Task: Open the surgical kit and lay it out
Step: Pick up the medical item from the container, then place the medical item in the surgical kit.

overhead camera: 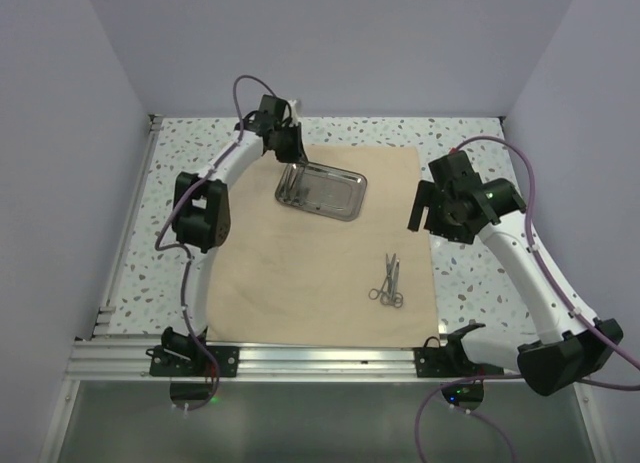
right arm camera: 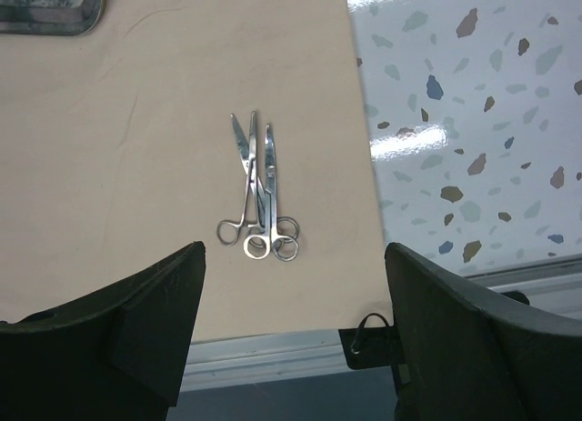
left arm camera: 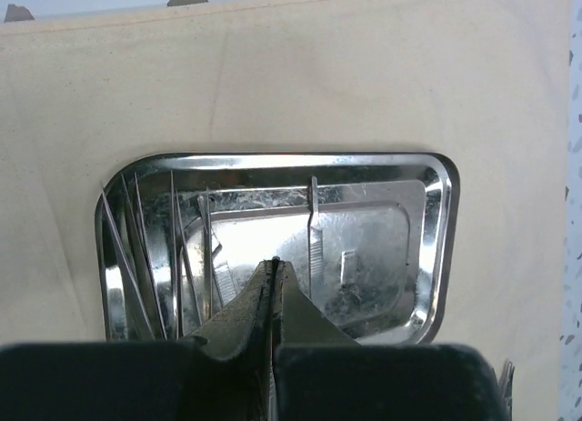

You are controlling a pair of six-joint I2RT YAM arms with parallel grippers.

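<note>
- Nearest the front edge, three ring-handled instruments (right arm camera: 257, 203) lie overlapped on the cloth wrap (overhead camera: 290, 273), close to its right border. I cannot tell scissors from forceps.
- The right gripper (right arm camera: 293, 253) hangs above them, fingers wide apart and empty.
- Farther back, the steel tray (left arm camera: 273, 157) rests on the cloth. The thin instruments (left arm camera: 177, 248) along its left wall merge with reflections.
- The left gripper (left arm camera: 274, 265) is over the tray with its fingers pressed together. Whether anything is pinched is unclear, and it hides the tray's near rim.

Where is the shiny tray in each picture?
Top external: the steel tray sits on the far part of the cloth, near the picture's middle.
Left wrist: the tray fills the middle, seen from close above.
Right wrist: only a corner of the tray shows, at the top left.
Shared landmark: the beige cloth lies under it in all three views.
</note>
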